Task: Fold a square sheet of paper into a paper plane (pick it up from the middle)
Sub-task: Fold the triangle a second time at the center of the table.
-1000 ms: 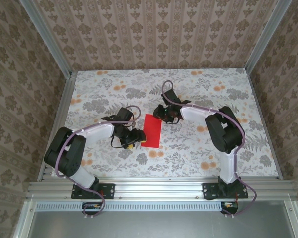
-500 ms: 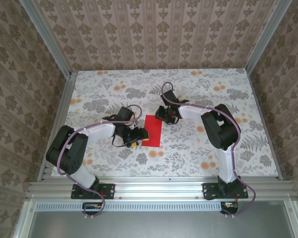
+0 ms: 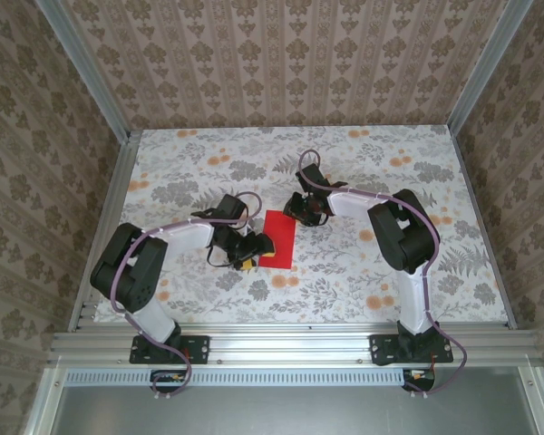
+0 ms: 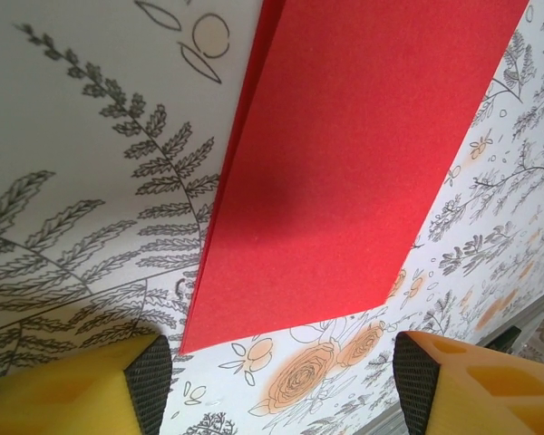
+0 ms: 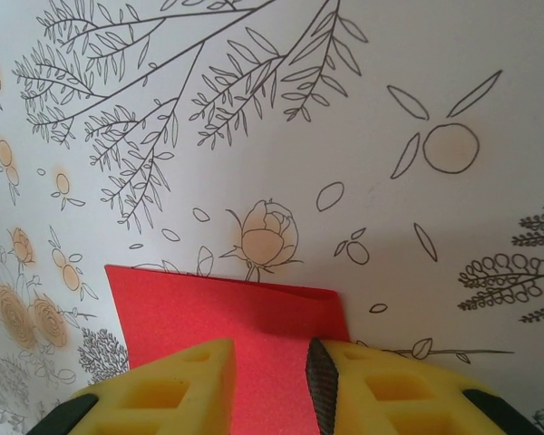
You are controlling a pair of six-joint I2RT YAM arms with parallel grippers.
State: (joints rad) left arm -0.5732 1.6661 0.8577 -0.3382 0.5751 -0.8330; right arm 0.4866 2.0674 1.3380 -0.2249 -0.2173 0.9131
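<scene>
Since the earlier frame my left gripper (image 3: 252, 246) has edged right to the lower-left edge of the red sheet (image 3: 278, 237), jaws wide; the sheet lies centre frame, long axis up-down. My right gripper (image 3: 301, 210), narrow, sits at its upper-right corner, perhaps touching

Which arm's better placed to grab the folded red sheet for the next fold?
Right, probably. The right gripper straddles the red sheet at its far edge, fingers narrowly apart. The left gripper is wide open, and the sheet's near corner lies ahead of it.
</scene>
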